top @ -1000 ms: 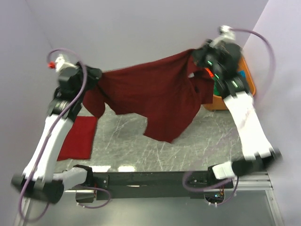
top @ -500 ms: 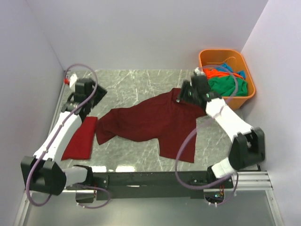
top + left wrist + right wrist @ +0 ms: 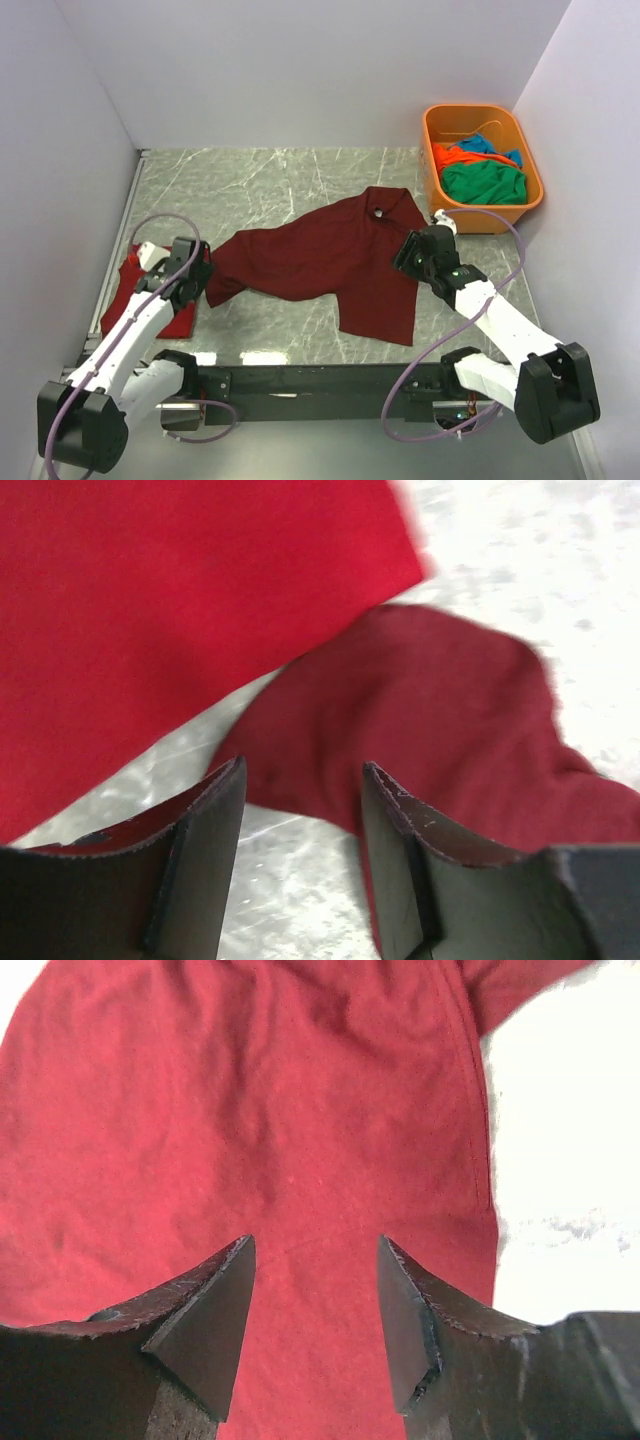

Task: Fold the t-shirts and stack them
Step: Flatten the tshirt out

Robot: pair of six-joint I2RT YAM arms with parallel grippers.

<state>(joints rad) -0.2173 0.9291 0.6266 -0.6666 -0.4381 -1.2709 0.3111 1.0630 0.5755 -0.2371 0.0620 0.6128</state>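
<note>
Top external, centre: dark maroon cloth t-shirt [image 3: 320, 260] lies flat on the marble desk [image 3: 260, 185], seemingly for folding; left pincer [image 3: 197, 284] and right pincer [image 3: 406, 252] spread, empty.

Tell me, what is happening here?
Two robot arms are folding shirts. The dark maroon cloth t-shirt lies spread on the grey marbled table. The left pincer is open over its sleeve, beside the folded bright red cloth t-shirt; the right pincer is open over its other side. Neither holds anything.
</note>
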